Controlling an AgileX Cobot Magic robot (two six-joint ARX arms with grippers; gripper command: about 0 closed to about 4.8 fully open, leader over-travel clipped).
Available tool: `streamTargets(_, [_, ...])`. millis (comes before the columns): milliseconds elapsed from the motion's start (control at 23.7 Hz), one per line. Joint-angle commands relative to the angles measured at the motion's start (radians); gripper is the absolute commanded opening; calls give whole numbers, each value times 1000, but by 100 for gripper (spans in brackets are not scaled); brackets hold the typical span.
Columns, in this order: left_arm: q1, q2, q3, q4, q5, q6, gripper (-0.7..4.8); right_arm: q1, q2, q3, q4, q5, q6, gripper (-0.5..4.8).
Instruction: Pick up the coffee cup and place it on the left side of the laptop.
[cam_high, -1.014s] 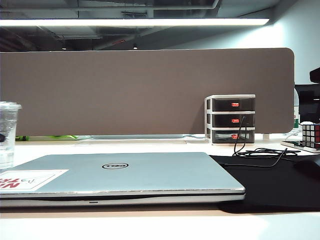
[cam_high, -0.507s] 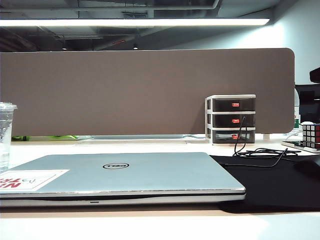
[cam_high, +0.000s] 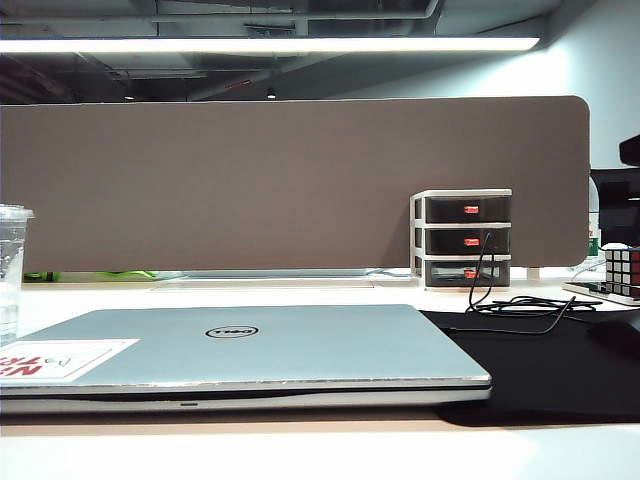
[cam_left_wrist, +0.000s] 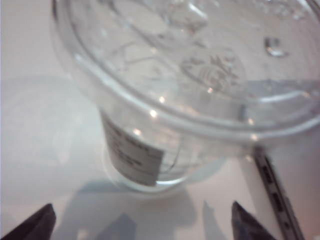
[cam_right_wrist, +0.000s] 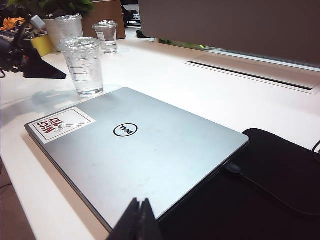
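The coffee cup (cam_high: 10, 270), clear plastic with a clear lid, stands upright on the white table at the left edge of the exterior view, just left of the closed silver laptop (cam_high: 250, 350). The left wrist view sees the cup (cam_left_wrist: 165, 100) from close above, its white label toward the camera. My left gripper (cam_left_wrist: 140, 227) is open, its dark fingertips (cam_left_wrist: 35, 225) set wide apart short of the cup's base, nothing between them. My right gripper (cam_right_wrist: 140, 220) is shut and empty, hanging over the laptop (cam_right_wrist: 135, 150) near its front corner. The cup (cam_right_wrist: 85, 65) stands beside the laptop's stickered end.
Two more clear cups (cam_right_wrist: 106, 36) stand further back on the table. A black mat (cam_high: 560, 370) lies right of the laptop, with cables. A small drawer unit (cam_high: 462, 240) and a puzzle cube (cam_high: 622, 270) stand at the back right, before a brown partition (cam_high: 300, 180).
In the exterior view the cup has shifted slightly left, and the dark shape seen through it a second ago is gone. The laptop has not moved.
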Motion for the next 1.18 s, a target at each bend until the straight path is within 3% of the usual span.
streamTargets(42, [2, -83, 3, -57, 4, -100, 479, 1, -2, -5, 14, -9, -3, -1])
streamTargets(338, [2, -294, 2, -188, 60, -232, 479, 1, -2, -5, 14, -21, 6, -1])
streamTargets(423, [1, -375, 2, -297, 60, -288, 479, 1, -2, -5, 14, -28, 21, -1])
streamTargets(761, [-6, -619, 2, -562, 52, -288, 479, 1, -2, -5, 47, -46, 32, -1])
streamTargets(972, [-5, -817, 2, -580, 52, -344, 479, 1, -2, -5, 59, -47, 47, -1])
streamTargets(1183, [-6, -990, 2, -583, 52, -344, 479, 1, -2, -5, 60, -50, 50, -1])
